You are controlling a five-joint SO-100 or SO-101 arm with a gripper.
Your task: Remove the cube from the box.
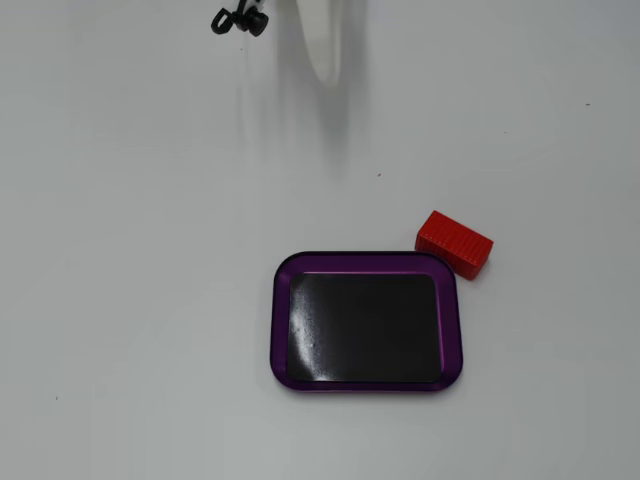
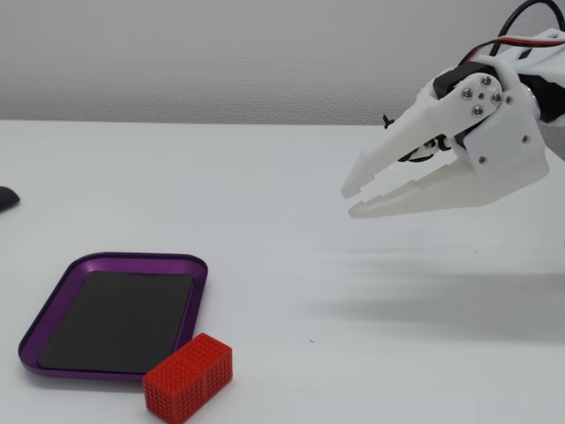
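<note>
The red cube (image 1: 455, 243) lies on the white table outside the box, close against its rim at the corner that is upper right in a fixed view. In the other fixed view the cube (image 2: 188, 377) lies at the box's near right corner. The box (image 1: 281, 330) is a purple-rimmed tray with a bare black bottom, and nothing lies in it; it also shows in the lower left of the other view (image 2: 196, 291). My white gripper (image 2: 353, 200) hangs raised in the air far to the right of both, its jaws a little apart and empty.
A blurred white part of the arm (image 1: 325, 45) enters from the top edge in a fixed view. A small black object (image 1: 240, 20) lies at the top left there. A dark object (image 2: 7, 197) sits at the left edge in the other view.
</note>
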